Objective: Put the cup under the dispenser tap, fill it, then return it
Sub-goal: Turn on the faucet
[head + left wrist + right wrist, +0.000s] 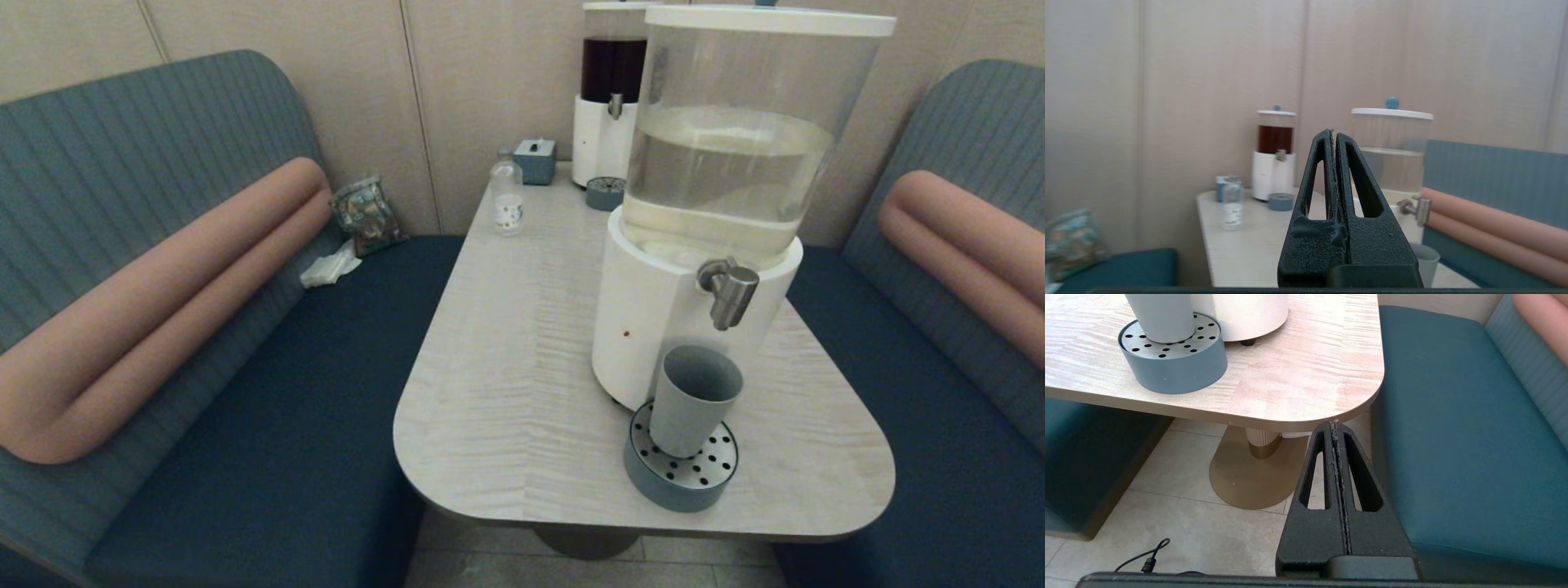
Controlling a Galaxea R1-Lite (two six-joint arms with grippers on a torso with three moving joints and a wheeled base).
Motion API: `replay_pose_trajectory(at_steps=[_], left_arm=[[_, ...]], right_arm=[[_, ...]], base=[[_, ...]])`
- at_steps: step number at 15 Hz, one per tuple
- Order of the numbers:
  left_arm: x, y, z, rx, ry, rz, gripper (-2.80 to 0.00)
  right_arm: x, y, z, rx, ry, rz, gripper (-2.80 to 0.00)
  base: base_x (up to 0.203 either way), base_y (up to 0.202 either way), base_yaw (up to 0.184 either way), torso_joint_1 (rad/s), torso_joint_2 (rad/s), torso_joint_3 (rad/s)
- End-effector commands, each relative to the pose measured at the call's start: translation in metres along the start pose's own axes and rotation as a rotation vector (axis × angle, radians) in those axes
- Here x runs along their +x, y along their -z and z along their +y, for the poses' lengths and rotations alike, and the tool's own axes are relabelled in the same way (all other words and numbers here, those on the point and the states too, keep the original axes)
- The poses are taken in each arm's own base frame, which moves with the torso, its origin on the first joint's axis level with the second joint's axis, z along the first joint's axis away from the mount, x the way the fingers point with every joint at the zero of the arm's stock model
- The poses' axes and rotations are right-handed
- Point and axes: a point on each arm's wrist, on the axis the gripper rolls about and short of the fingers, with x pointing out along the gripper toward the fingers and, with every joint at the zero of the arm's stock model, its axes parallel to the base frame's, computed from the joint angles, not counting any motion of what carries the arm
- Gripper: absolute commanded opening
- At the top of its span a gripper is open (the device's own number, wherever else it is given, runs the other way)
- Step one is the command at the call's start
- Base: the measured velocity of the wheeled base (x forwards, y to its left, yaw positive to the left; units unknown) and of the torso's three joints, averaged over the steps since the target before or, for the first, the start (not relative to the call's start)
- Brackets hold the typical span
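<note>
The grey-green cup (pixel 692 400) stands upright on the round perforated drip tray (pixel 682 478), directly below the brushed-steel tap (pixel 729 291) of the large clear-liquid dispenser (pixel 718 188). The cup's lower part (pixel 1161 316) and the tray (pixel 1173 361) show in the right wrist view. Neither arm shows in the head view. My left gripper (pixel 1334 132) is shut with nothing in it, held off the table's near left side, facing the dispensers; the cup (pixel 1427 261) peeks out beside it. My right gripper (pixel 1334 424) is shut and empty, low beside the table's near right corner.
A smaller dark-liquid dispenser (pixel 611 90) with its own tray (pixel 606 193) stands at the back of the table (pixel 522 343). A small clear bottle (pixel 507 196) and a blue box (pixel 535 159) are back left. Blue benches (pixel 269 408) flank the table.
</note>
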Motion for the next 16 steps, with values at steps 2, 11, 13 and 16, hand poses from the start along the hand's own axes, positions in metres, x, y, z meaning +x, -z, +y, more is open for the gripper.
replay_pose_trajectory(at_steps=[2, 11, 13, 16], left_arm=[[-0.034, -0.005, -0.015, 0.059, 0.001, -0.074, -2.80], [-0.092, 0.082, 0.002, 0.171, -0.407, 0.565, -2.80], [-0.098, 0.088, 0.004, 0.187, -0.506, 0.633, -2.80], [-0.103, 0.093, 0.003, 0.158, -0.497, 0.726, -2.80]], right_arm=[[0.000, 0.000, 0.000, -0.001, -0.001, -0.001, -2.80], [0.000, 0.000, 0.000, -0.001, -0.001, 0.001, -2.80], [0.000, 0.000, 0.000, -0.001, -0.001, -0.001, -2.80], [0.000, 0.000, 0.000, -0.001, -0.001, 0.000, -2.80]], base=[[0.000, 0.000, 0.000, 0.000, 0.00, 0.000], [0.000, 0.000, 0.000, 0.000, 0.00, 0.000], [0.000, 0.000, 0.000, 0.000, 0.00, 0.000], [0.000, 0.000, 0.000, 0.000, 0.00, 0.000]])
